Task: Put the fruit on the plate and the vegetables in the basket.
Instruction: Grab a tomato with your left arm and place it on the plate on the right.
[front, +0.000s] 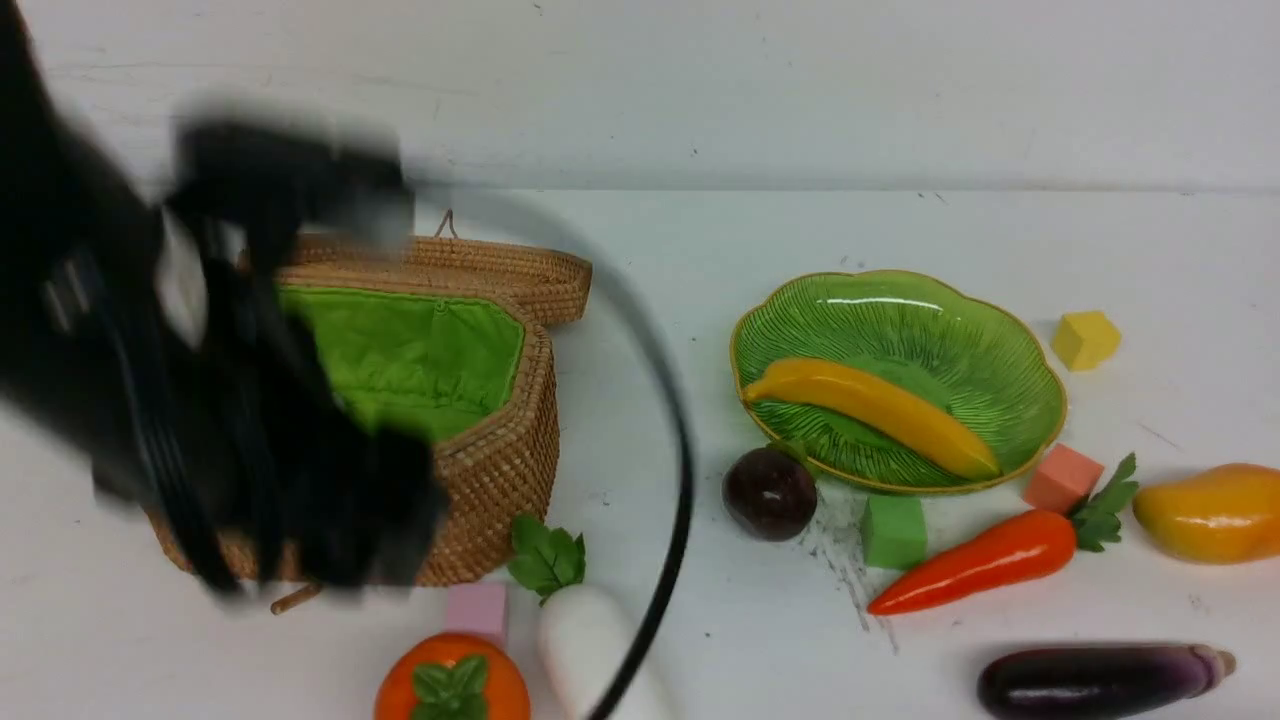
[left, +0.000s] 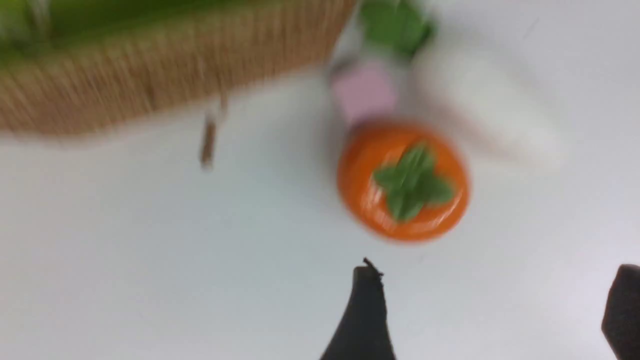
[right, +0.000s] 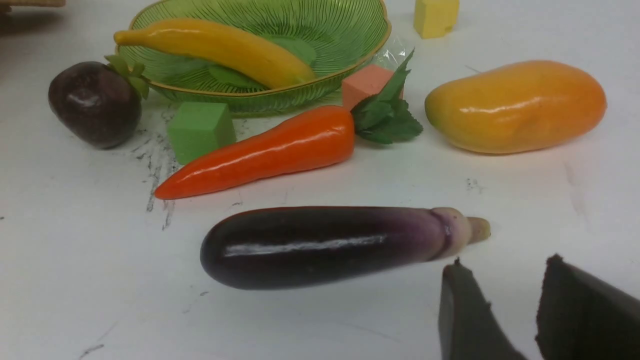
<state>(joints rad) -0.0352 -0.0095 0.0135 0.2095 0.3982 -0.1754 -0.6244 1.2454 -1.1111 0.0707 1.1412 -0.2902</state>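
Observation:
The banana (front: 880, 410) lies on the green plate (front: 900, 290). Beside the plate's rim sits the plum (front: 770, 492); the carrot (front: 975, 563), mango (front: 1215, 512) and eggplant (front: 1095, 680) lie on the table nearer me. The persimmon (front: 452, 685) and radish (front: 590, 640) lie in front of the open basket (front: 500, 450), whose green lining shows nothing inside. My left arm (front: 230, 400) is a blur over the basket's left side. My left gripper (left: 495, 272) is wide open above bare table, just short of the persimmon (left: 404, 180). My right gripper (right: 505, 262) stands open by the eggplant's (right: 320, 245) stem end, holding nothing.
Foam cubes lie about: yellow (front: 1085, 340) to the right of the plate, salmon (front: 1062, 478) and green (front: 893, 532) by the carrot, pink (front: 477, 608) between persimmon and basket. A black cable (front: 680, 450) arcs over the table between basket and plate. The basket lid (front: 520, 265) lies open behind.

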